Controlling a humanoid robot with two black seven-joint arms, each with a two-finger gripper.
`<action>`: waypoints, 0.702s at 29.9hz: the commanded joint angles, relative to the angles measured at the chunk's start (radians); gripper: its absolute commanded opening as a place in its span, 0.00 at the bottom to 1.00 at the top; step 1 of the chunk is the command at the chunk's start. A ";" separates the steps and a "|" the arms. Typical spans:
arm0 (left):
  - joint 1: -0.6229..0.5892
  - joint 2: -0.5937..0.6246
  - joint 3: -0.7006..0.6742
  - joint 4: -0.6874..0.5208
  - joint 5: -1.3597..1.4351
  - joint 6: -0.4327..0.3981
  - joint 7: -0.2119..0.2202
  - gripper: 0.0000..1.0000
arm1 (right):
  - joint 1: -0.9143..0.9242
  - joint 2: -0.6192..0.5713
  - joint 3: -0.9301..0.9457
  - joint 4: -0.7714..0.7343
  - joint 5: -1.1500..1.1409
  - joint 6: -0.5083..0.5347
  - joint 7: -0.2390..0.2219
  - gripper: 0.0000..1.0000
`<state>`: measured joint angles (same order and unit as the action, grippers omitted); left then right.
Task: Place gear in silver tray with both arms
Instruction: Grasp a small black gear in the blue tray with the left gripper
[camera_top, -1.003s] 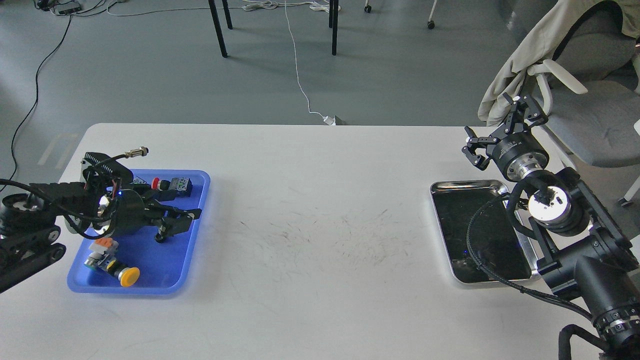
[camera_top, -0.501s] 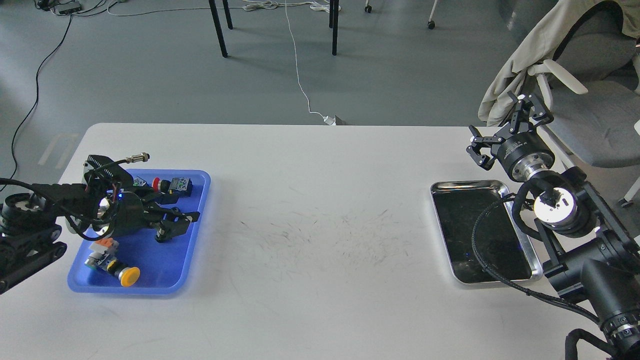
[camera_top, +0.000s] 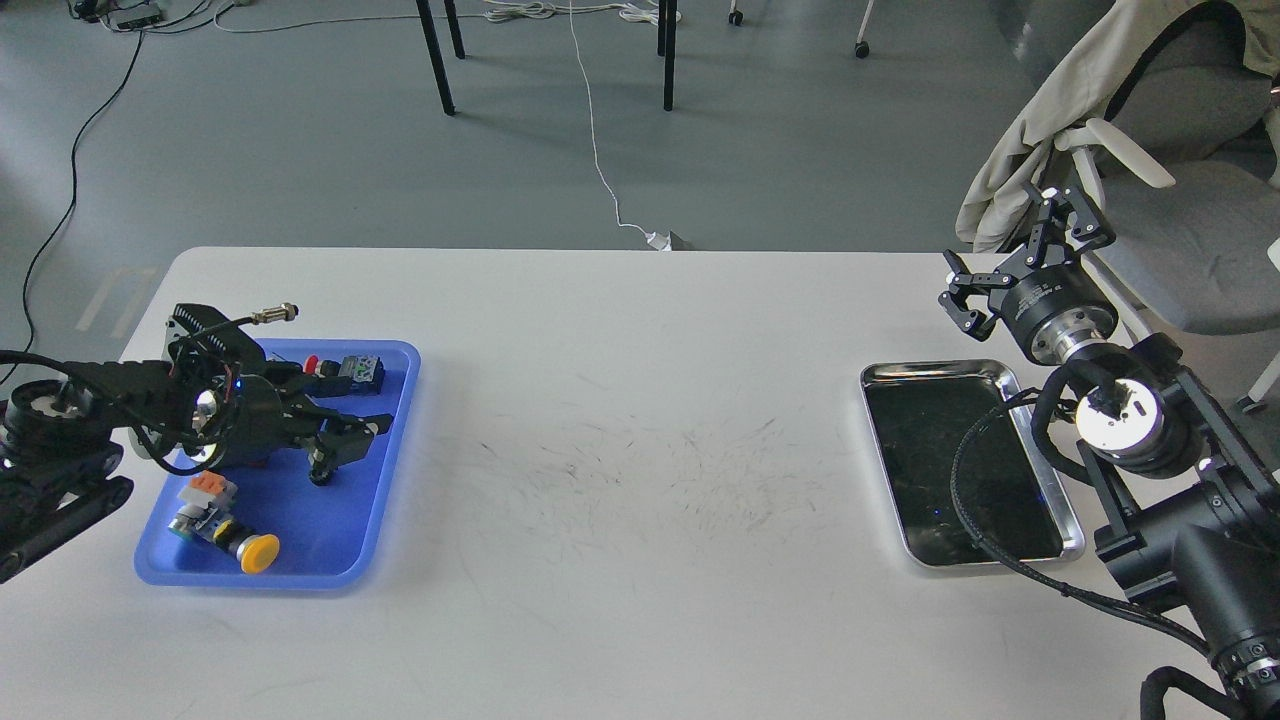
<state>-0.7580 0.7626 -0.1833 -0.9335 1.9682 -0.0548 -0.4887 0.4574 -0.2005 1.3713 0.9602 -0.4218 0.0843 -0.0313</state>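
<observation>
The silver tray (camera_top: 1045, 490) lies empty on the right of the white table. My left gripper (camera_top: 350, 448) is low inside the blue plastic tray (camera_top: 395, 400) at the left, pointing right, its two fingers spread apart. I cannot make out a gear; if there is one, the gripper hides it. My right gripper (camera_top: 1015, 258) is open and empty. It is held up past the far edge of the silver tray, near the table's far right corner.
The blue tray holds a red button on a black and green block (camera_top: 345, 368) and a yellow push button with an orange part (camera_top: 228, 525). A chair with a beige cloth (camera_top: 1130, 150) stands behind the right arm. The table's far edge is near the right gripper.
My left gripper has drawn back slightly to the left inside the blue tray. My right gripper has shifted a little to the right and away, off the silver tray's far corner.
</observation>
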 joint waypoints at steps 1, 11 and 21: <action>0.000 0.000 0.015 0.015 0.006 0.021 0.000 0.71 | 0.000 0.003 -0.001 0.000 0.000 0.000 -0.001 0.99; 0.000 -0.009 0.062 0.077 0.006 0.056 0.000 0.64 | -0.014 -0.002 0.000 0.014 0.000 0.000 0.001 0.99; 0.000 -0.023 0.065 0.084 0.009 0.076 0.000 0.64 | -0.016 -0.002 0.000 0.017 0.000 0.000 0.001 0.99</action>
<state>-0.7580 0.7433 -0.1181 -0.8502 1.9773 0.0205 -0.4890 0.4418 -0.2025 1.3714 0.9770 -0.4219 0.0842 -0.0307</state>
